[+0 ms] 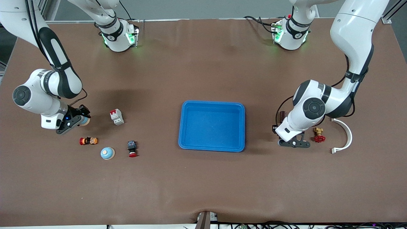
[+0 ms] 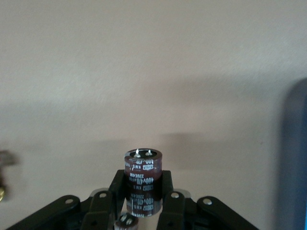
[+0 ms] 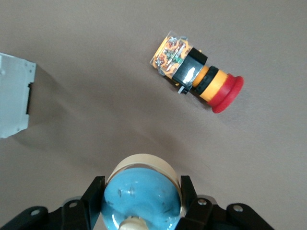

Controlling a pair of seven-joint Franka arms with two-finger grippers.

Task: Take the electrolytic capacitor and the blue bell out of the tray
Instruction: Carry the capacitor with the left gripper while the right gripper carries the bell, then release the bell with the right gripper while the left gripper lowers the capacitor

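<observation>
My right gripper [image 1: 80, 117] is shut on a blue bell with a cream base [image 1: 85, 121], low over the table at the right arm's end. In the right wrist view the bell [image 3: 139, 194] sits between the two fingers of the gripper [image 3: 141, 191]. My left gripper [image 1: 279, 124] is shut on a dark brown capacitor [image 1: 281, 115] near the table, toward the left arm's end. In the left wrist view the capacitor [image 2: 143, 179] stands upright between the fingers of the gripper [image 2: 143, 188]. A blue tray [image 1: 212, 103] lies empty mid-table between the two grippers.
A second blue bell [image 1: 107, 153], an orange-and-red push button [image 1: 88, 141], a black-and-red button [image 1: 132, 149] and a grey breaker [image 1: 116, 116] lie near the right gripper. A red valve [image 1: 318, 136] and a white curved piece [image 1: 347, 133] lie by the left gripper.
</observation>
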